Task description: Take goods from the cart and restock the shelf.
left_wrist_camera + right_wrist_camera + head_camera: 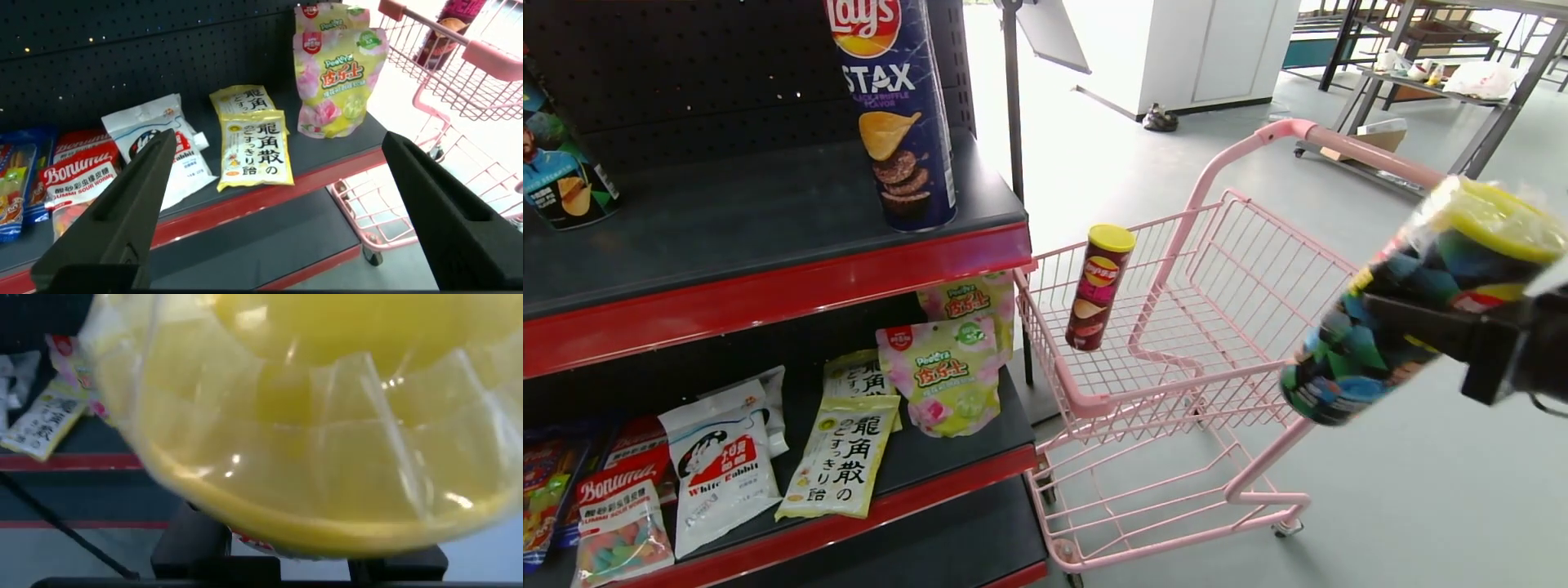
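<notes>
— Two cans; where?
— The red can [1098, 286] leans in the cart [1202, 186]; the right gripper [1429, 331] clamps the wrapped can [1347, 371], tilted, beside it.
— The left gripper [278, 140]?
— Spread wide before the lower shelf [245, 209].

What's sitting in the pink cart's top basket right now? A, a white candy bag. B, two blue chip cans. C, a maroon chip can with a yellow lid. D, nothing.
C: one maroon chip can with a yellow lid stands tilted in the pink cart's upper basket; the multicoloured chip can is held by the right gripper, outside the cart.
</notes>
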{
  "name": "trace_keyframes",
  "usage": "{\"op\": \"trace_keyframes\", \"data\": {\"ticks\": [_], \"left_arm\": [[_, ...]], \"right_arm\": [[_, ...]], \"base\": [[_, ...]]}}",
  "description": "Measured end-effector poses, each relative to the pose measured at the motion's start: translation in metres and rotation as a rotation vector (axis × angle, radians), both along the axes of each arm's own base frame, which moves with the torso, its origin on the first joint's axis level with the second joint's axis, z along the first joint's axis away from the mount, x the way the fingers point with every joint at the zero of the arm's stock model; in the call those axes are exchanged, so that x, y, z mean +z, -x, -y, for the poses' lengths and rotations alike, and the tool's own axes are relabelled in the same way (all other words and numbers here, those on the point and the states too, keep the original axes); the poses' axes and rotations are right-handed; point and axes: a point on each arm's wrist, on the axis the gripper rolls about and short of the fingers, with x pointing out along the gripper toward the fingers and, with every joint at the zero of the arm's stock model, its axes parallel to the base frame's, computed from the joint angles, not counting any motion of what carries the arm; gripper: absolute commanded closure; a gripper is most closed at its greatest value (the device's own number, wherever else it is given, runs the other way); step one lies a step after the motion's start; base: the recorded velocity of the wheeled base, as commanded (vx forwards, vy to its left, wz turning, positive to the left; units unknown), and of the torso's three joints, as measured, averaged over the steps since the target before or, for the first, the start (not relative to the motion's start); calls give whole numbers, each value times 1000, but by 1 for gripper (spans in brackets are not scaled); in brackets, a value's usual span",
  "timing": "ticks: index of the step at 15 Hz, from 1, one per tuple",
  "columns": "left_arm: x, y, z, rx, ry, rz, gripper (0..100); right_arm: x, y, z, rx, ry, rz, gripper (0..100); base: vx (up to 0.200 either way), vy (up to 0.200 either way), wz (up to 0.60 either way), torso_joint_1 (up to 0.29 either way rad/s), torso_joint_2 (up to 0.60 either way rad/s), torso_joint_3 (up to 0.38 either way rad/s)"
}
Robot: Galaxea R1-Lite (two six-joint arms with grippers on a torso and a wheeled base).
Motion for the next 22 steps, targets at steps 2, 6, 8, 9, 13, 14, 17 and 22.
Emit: {"op": "trace_keyframes", "data": {"ticks": [2, 6, 8, 9, 13, 14, 17, 22], "left_arm": [[0, 0, 0, 0, 0, 0, 0], [0, 0, 0, 0, -1, 0, 0], [0, 0, 0, 0, -1, 0, 0], [0, 0, 0, 0, -1, 0, 0], [0, 0, 0, 0, -1, 0, 0], [0, 0, 0, 1, -1, 0, 0], [0, 0, 0, 0, -1, 0, 0], [0, 0, 0, 0, -1, 0, 0]], "right_arm": [[-20, 40, 20, -67, 55, -33, 100], [-65, 106, 49, -247, 131, -167, 100], [-67, 117, 53, -304, 124, -136, 100], [-67, 119, 53, -313, 125, -120, 100], [-63, 123, 54, -316, 145, -85, 100], [-63, 123, 54, -316, 149, -82, 100], [-61, 123, 54, -315, 156, -74, 100], [-64, 123, 54, -314, 157, -81, 100]], "base": [[0, 0, 0, 0, 0, 0], [0, 0, 0, 0, 0, 0], [0, 0, 0, 0, 0, 0], [0, 0, 0, 17, -85, -46], [0, 0, 0, 99, -391, -284], [0, 0, 0, 134, -500, -349], [0, 0, 0, 154, -520, -367], [0, 0, 0, 196, -576, -378]]}}
